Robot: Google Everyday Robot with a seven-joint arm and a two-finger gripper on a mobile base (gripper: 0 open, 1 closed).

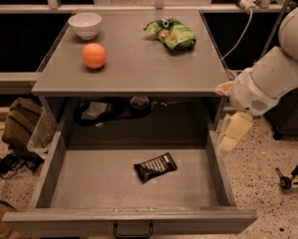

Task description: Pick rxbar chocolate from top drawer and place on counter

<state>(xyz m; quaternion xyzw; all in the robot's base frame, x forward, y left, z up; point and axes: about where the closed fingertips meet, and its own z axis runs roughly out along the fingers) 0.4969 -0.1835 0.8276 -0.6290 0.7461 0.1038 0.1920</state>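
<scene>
The rxbar chocolate [155, 167], a dark glossy bar with white lettering, lies flat on the grey bottom of the open top drawer [88, 183], right of its middle. The counter [133, 68] is the grey top of the cabinet above it. My gripper [230, 133], pale yellow, hangs from the white arm [273, 78] just outside the drawer's right wall, above and to the right of the bar, and holds nothing.
On the counter stand a white bowl [85, 25], an orange [94, 56] and a green snack bag [171, 32]. Dark items lie on the shelf behind the drawer [108, 108]. A brown bag [20, 123] is on the floor at left.
</scene>
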